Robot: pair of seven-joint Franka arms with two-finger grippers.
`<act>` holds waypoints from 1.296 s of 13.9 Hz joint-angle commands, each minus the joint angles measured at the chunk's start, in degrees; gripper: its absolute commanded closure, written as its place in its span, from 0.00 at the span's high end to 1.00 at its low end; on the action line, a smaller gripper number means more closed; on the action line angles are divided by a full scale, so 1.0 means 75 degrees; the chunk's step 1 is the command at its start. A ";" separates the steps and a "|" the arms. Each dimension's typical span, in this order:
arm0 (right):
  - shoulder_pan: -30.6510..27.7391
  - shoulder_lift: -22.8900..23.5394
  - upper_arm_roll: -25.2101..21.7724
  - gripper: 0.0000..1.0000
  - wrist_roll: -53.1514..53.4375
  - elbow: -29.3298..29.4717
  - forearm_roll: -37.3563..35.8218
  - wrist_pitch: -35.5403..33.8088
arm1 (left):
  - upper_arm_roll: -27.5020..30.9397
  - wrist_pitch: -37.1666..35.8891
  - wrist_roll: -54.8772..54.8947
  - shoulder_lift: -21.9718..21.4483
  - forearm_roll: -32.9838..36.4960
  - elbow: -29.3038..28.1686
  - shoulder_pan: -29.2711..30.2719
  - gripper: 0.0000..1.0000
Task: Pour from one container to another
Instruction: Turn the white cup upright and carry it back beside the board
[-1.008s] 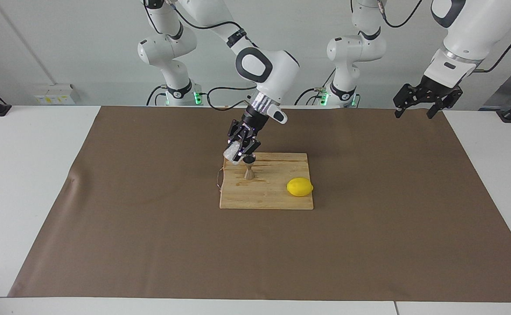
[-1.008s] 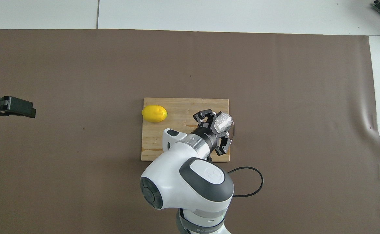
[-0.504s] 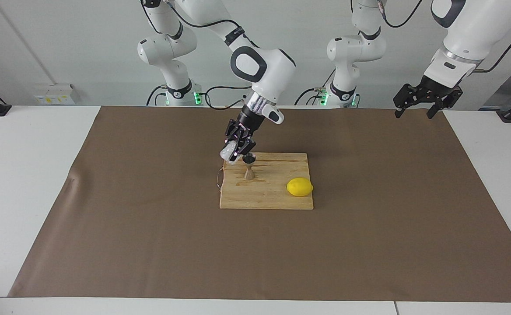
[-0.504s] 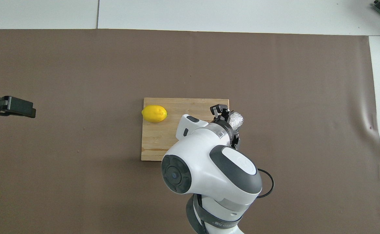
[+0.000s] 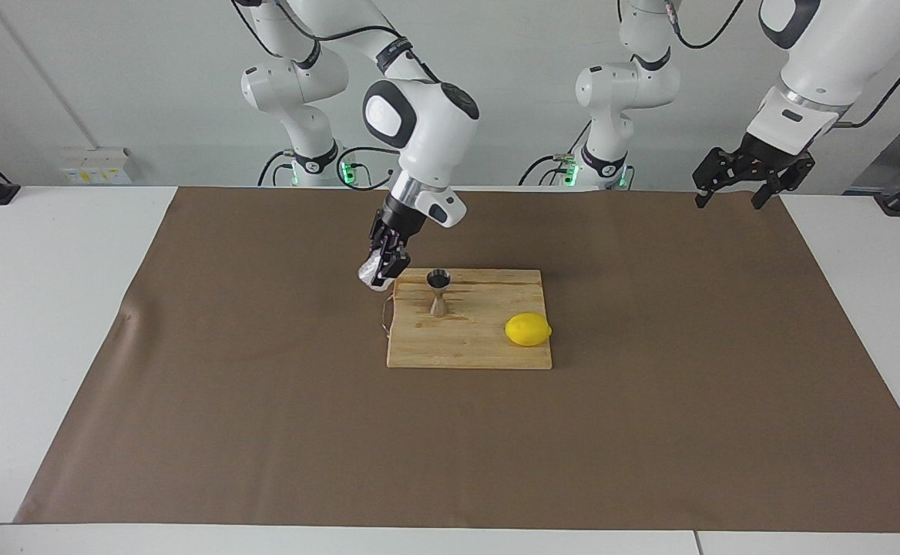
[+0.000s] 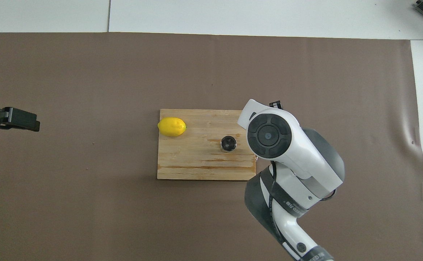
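- Wooden cutting board [image 5: 488,339] is the landmark, lying on the brown mat [image 5: 265,401] that covers the worktop.
- Right end effector [image 5: 383,266] is clamped on the glass cup [image 5: 371,273], which is tilted.
- Change: a second ago the cup hung right over the jigger [image 5: 439,291]; now it has swung off the board's edge at the right arm's end and is over the mat, beside the board.
- Jigger stands upright on the board, uncovered, near that same end; its mouth shows clear in the overhead view [image 6: 228,143].
- My read: pour looks finished, and the arm is carrying the cup away to set it down.
- Left end effector [image 5: 735,185] waits with its fingers spread and nothing in them, raised well off the board at the left arm's end.
- Counts: one cup, one jigger, one lemon [image 5: 528,330], one board, two arms.
- Lemon sits on the board's left-arm end, apart from the jigger.
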 commanded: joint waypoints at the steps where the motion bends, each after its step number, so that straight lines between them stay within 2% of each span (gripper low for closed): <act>1: -0.0702 -0.0070 0.0107 0.00 -0.0773 -0.0272 0.0950 0.0410 | -0.0063 -0.0078 0.0083 -0.0121 -0.0114 -0.0074 0.0129 1.00; 9: -0.2601 -0.0210 0.0095 0.00 -0.3925 -0.1759 0.3576 0.2179 | -0.0063 -0.0078 0.0083 -0.0121 -0.0114 -0.0074 0.0129 1.00; 14: -0.2837 -0.0035 0.0095 0.00 -0.4749 -0.2451 0.3965 0.3245 | -0.0063 -0.0078 0.0083 -0.0121 -0.0114 -0.0074 0.0129 1.00; 17: -0.3129 0.0117 0.0095 0.00 -0.5789 -0.2815 0.4901 0.3716 | -0.0063 -0.0078 0.0083 -0.0121 -0.0114 -0.0074 0.0129 1.00; 18: -0.3199 0.0222 0.0095 0.14 -0.6071 -0.2816 0.5043 0.3716 | -0.0063 -0.0078 0.0083 -0.0121 -0.0114 -0.0074 0.0129 1.00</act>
